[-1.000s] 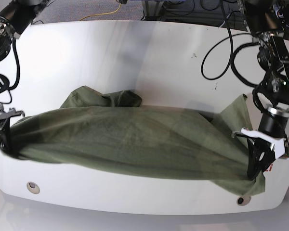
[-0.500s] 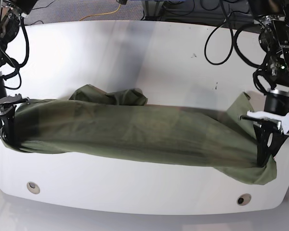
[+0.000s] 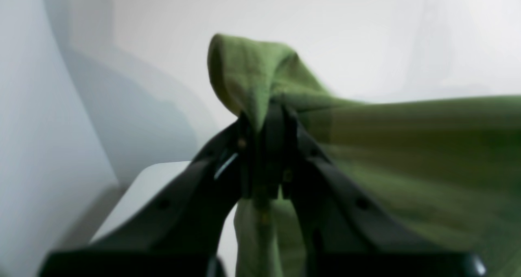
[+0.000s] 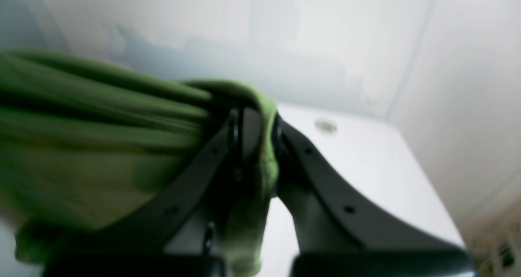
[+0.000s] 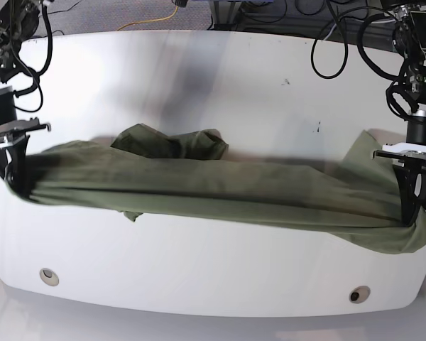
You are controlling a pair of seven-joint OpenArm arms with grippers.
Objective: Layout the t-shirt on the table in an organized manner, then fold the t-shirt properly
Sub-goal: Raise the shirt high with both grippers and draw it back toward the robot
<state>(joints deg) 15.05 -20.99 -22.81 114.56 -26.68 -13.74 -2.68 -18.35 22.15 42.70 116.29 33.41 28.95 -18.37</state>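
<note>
T-shirt [image 5: 220, 192] cloth hangs stretched between our two arms across the middle of the bench [image 5: 220, 78], running from the left edge to the right edge in the base view, with a bunched lump hanging behind the taut span and a loose flap drooping near the right edge. Our left gripper [image 5: 412, 195] has its jaws clenched on a pinch of the green fabric, and the left wrist view shows a fold poking up above the closed tips of that gripper [image 3: 264, 122]. Our right gripper [image 5: 13, 167] is likewise clenched on the opposite end, with cloth wrapped over and between its jaws in the right wrist view [image 4: 254, 130].

We judge we are in the laying-out step, with folding not yet begun. The shirt is pulled long but it is twisted and doubled, not flat.

What worries us from here: each grip holds only a small bunch, so pulling further apart could drag the fabric out of one pair of jaws and drop that end in a heap. Lowering it as it is would likely trap the bunched lump underneath and leave creases. The drooping flap near the right edge could also slide over the bench rim and pull more cloth after it.
</note>
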